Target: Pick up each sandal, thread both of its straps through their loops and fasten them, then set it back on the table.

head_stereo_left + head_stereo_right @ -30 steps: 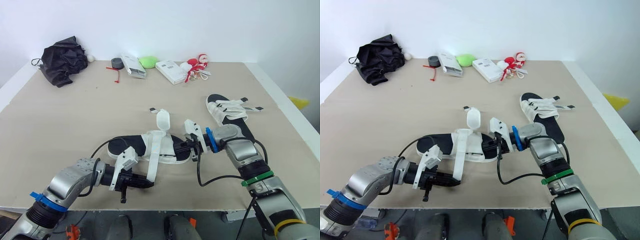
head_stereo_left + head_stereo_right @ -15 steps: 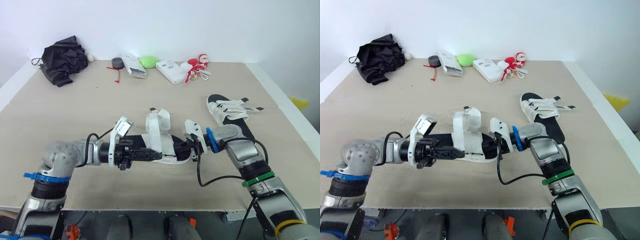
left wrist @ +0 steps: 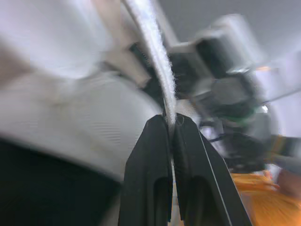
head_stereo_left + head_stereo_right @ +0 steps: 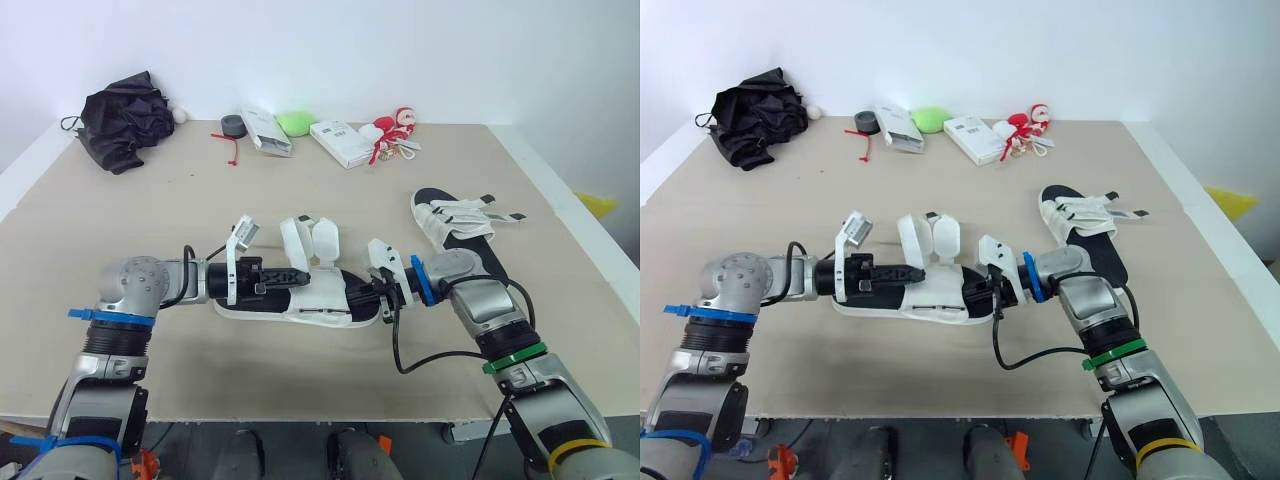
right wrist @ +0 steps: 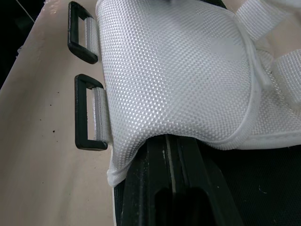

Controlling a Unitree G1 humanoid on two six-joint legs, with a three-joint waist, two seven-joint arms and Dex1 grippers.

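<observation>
While your head views show the table [image 4: 150, 230] with the near sandal [image 4: 318, 303] lying between both grippers and the second sandal [image 4: 455, 222] well apart to its right, the wrist views settle the grips. Your left gripper [image 4: 288, 277] pinches a raised white strap [image 3: 155, 42]. Your right gripper [image 4: 352, 297] is clamped on the near sandal's right end, beside two black loops [image 5: 87, 113].

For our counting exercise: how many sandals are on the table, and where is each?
2. One sandal lies near the table's front edge, its strap pinched by the left gripper. The second sandal lies farther back on the right. None seems hidden.
</observation>
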